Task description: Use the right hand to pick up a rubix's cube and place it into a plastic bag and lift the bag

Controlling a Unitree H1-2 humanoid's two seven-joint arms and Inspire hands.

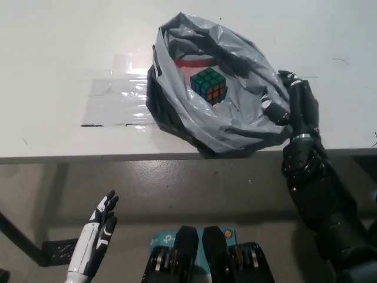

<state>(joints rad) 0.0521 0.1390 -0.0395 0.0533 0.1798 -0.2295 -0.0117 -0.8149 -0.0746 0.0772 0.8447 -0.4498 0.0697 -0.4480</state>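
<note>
A grey plastic bag (235, 112) lies open on the white table (59, 47). The rubix's cube (208, 85), with green, orange and blue faces, rests inside it near the middle. My black right hand (293, 103) is at the bag's right rim, its fingers closed around the edge of the plastic. The bag still rests on the table. My white left hand (97, 236) hangs open at the lower left, below the table's front edge.
A clear plastic sheet (115, 100) lies flat on the table left of the bag. A dark base (153, 100) shows under the bag's left side. The table's front edge (147, 157) runs across the picture, with grey floor below it.
</note>
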